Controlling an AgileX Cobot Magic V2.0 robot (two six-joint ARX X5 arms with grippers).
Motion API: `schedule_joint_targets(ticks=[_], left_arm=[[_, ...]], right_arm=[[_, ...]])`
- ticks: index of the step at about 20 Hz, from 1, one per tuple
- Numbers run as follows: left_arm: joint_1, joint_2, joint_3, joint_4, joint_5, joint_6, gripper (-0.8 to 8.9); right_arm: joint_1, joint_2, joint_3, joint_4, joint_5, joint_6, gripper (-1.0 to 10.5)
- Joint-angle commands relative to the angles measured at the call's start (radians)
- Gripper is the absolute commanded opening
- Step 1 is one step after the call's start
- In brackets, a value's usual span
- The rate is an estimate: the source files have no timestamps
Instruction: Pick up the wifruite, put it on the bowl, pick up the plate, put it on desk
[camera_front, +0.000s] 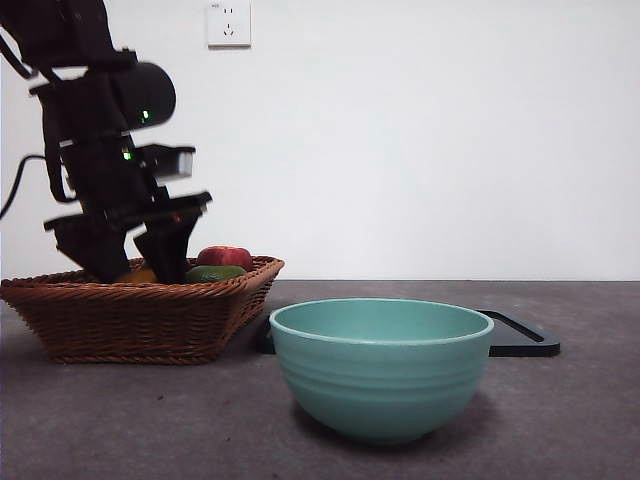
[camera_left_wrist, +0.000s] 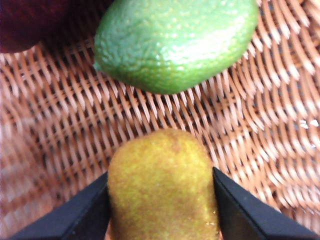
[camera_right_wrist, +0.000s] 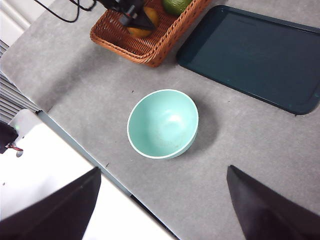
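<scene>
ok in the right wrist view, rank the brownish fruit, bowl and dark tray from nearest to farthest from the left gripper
1. The wifruite, between the left gripper's jaws inside the wicker basket.
2. The dark tray, flat on the desk beside the basket.
3. The bowl, standing alone on the desk, out from the basket; only a little farther than the tray.

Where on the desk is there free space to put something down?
Bare desk lies between the wicker basket and the teal bowl, and between the bowl and the dark tray. The basket is crowded: fruit, plus the left gripper around the wifruite.
</scene>
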Motion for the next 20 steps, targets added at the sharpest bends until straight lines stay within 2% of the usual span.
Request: schedule_joint_targets(ticks=[1, 3, 5, 8, 10, 14, 20], left_arm=[[-0.013, -0.084, 0.022, -0.006, 0.004, 0.001, 2.11], [-0.032, -0.161, 0.022, -0.040, 0.031, -0.003, 2.11], [-0.068, -0.245, 0.022, -0.101, 0.104, -0.011, 2.11], [-0.163, -0.355, 0.022, -0.168, 0.187, -0.026, 2.11], [-0.257, -0.397, 0.022, -0.189, 0.188, -0.026, 2.11], [-0.433, -0.380, 0.021, -0.189, 0.187, -0.025, 2.11], [-0.575, -0.242, 0.021, -0.146, 0.166, -0.016, 2.11]], right_arm=[[0.005, 0.005, 0.016, 0.008, 0.008, -0.009, 4.0], [0.005, 0.005, 0.016, 0.008, 0.038, -0.009, 4.0], [0.005, 0.005, 0.016, 0.008, 0.049, -0.009, 4.0], [0.005, 0.005, 0.016, 0.008, 0.049, -0.009, 4.0], [0.005, 0.005, 0.016, 0.008, 0.049, -0.008, 4.0], [0.005, 0.005, 0.016, 0.008, 0.049, -0.008, 4.0], [0.005, 0.005, 0.016, 0.008, 0.049, -0.009, 4.0]])
